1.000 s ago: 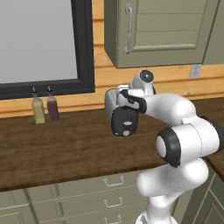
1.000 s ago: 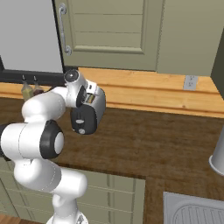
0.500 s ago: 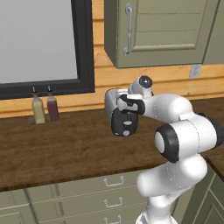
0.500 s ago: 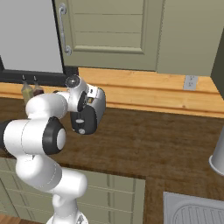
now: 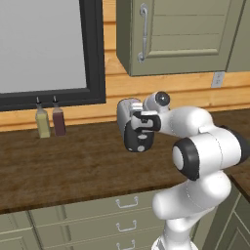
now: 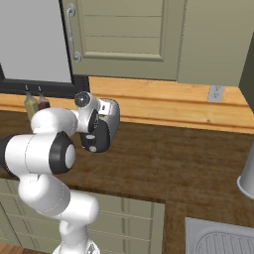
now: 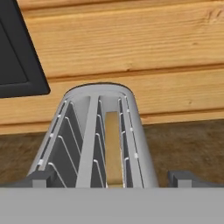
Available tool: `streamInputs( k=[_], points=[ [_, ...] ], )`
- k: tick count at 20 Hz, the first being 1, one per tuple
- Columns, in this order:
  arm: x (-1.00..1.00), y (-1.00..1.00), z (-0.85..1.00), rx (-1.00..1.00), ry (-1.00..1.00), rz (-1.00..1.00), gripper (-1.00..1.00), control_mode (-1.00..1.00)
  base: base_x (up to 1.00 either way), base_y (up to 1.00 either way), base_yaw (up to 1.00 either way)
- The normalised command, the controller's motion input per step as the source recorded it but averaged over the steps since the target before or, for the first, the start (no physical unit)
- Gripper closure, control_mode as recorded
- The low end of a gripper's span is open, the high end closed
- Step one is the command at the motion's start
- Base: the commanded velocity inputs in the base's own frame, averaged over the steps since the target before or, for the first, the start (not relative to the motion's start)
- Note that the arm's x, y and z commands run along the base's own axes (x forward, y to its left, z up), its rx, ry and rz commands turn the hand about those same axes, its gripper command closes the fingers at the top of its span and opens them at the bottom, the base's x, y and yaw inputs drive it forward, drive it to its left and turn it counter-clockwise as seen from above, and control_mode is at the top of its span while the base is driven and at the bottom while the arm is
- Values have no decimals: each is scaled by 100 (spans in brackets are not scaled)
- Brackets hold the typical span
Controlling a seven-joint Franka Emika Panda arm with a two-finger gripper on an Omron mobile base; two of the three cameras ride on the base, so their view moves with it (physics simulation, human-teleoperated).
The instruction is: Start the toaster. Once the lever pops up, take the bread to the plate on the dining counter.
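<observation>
The toaster (image 5: 131, 124) sits on the dark wooden worktop (image 5: 73, 166), near the wooden wall (image 5: 195, 88) behind it. It is shiny silver with a black end (image 6: 96, 136) that faces the robot. From the hand camera you look down into its two slots. The bread (image 7: 113, 146) stands deep in the right slot, a thin tan slice between the wire guides. The left slot has no bread in it.

The claw (image 7: 113, 179) hangs right above the near end of the toaster. Its two dark fingers (image 7: 183, 178) are wide apart, one on each side of the toaster, and they hold nothing.

Two small bottles (image 5: 50, 122) stand side by side on the worktop, left of the toaster, under the dark window frame (image 5: 93, 53). A green cupboard (image 5: 180, 34) hangs on the wall above. Drawers with small handles (image 5: 126, 202) sit below the worktop.
</observation>
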Motion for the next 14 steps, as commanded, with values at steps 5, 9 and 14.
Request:
streamInputs(
  k=[5,9,14],
  points=[
    [0,0,-4,0,-5,0,-100,-100,0,0,0],
    [0,0,-5,0,-6,0,-100,-100,0,0,0],
    [0,0,-3,0,-4,0,-100,-100,0,0,0]
  ],
)
